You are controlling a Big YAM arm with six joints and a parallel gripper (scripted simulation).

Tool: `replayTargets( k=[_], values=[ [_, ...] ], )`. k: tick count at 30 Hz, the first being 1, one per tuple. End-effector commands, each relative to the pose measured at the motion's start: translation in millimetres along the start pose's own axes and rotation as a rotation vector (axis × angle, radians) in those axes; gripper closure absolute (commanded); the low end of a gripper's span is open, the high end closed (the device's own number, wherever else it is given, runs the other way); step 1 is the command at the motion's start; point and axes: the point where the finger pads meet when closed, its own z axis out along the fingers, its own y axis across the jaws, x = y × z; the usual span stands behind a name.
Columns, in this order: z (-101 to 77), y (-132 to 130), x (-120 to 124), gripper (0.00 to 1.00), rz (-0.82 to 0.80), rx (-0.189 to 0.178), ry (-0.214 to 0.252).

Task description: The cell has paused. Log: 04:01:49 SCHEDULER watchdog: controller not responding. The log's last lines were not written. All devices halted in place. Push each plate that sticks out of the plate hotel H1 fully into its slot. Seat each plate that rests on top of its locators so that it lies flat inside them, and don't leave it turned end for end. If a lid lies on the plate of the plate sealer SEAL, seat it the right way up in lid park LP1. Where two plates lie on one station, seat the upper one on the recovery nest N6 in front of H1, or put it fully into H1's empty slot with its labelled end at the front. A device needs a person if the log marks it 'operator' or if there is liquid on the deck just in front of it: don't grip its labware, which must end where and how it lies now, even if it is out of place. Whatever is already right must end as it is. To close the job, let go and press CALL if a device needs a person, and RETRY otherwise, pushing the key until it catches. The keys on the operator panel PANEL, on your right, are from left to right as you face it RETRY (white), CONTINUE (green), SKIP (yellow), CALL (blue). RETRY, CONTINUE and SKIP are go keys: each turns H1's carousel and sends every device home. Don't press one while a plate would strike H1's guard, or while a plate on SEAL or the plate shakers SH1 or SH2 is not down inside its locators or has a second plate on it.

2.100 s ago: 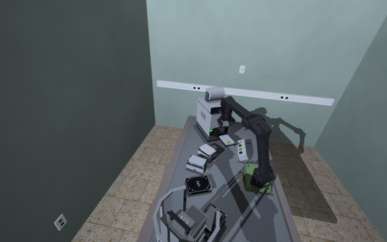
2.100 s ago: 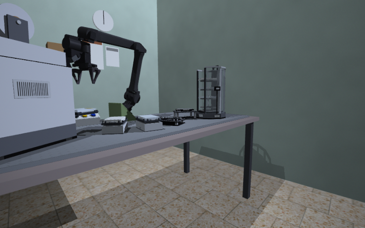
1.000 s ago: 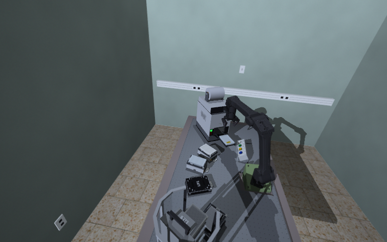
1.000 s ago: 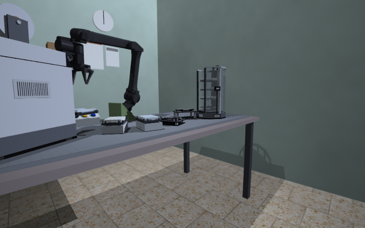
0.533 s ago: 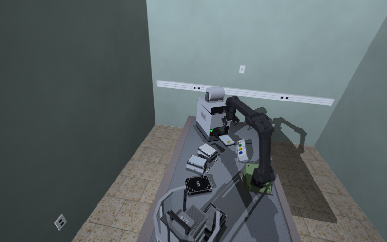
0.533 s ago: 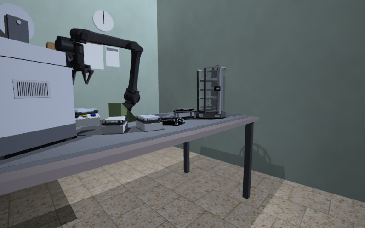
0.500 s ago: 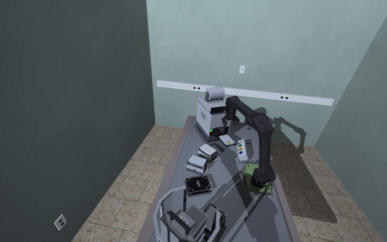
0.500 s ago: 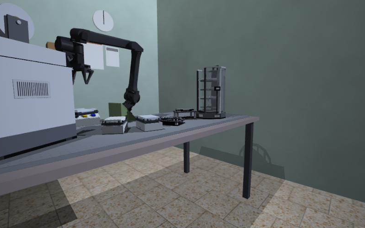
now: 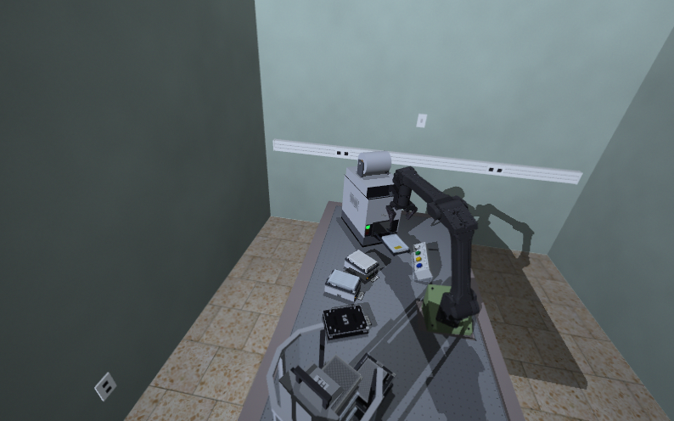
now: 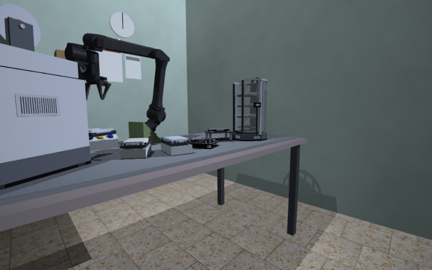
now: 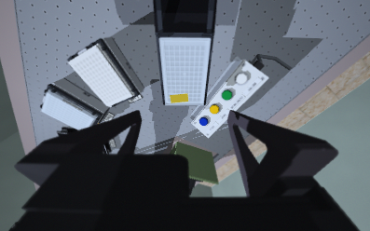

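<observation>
My gripper (image 9: 401, 214) (image 10: 95, 97) (image 11: 185, 115) is open and empty, high above the deck in front of the plate sealer SEAL (image 9: 356, 211) (image 10: 30, 134). A pale plate (image 9: 395, 242) (image 11: 185, 65) lies at the sealer's front, its yellow label at the outer end; whether a lid covers it I cannot tell. A white plate (image 9: 362, 260) (image 11: 102, 74) and a bluish plate (image 9: 344, 280) (image 11: 68, 109) lie on the two shakers; their seating is unclear. Lid park LP1 (image 9: 345, 320) is black and bears no lid. The panel (image 9: 424, 273) (image 11: 259, 76) shows white, green, yellow and blue keys.
Plate hotel H1 (image 10: 250, 137) stands at the far end from the sealer, with clear guard walls and several levels; its slots are too small to judge. A low raised station (image 10: 217, 132) stands before it. The green arm base (image 9: 436, 298) (image 11: 196, 160) is beyond the panel.
</observation>
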Motion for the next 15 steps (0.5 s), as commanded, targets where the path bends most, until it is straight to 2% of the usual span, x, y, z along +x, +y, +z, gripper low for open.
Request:
replayTargets(
  k=[1,13,15],
  values=[
    [18.7,3,-4,0.00,0.006,0.007,0.015],
    [78.8,4,-2,0.00,0.006,0.005,0.015],
    [78.8,4,-2,0.00,0.006,0.005,0.015]
  ],
)
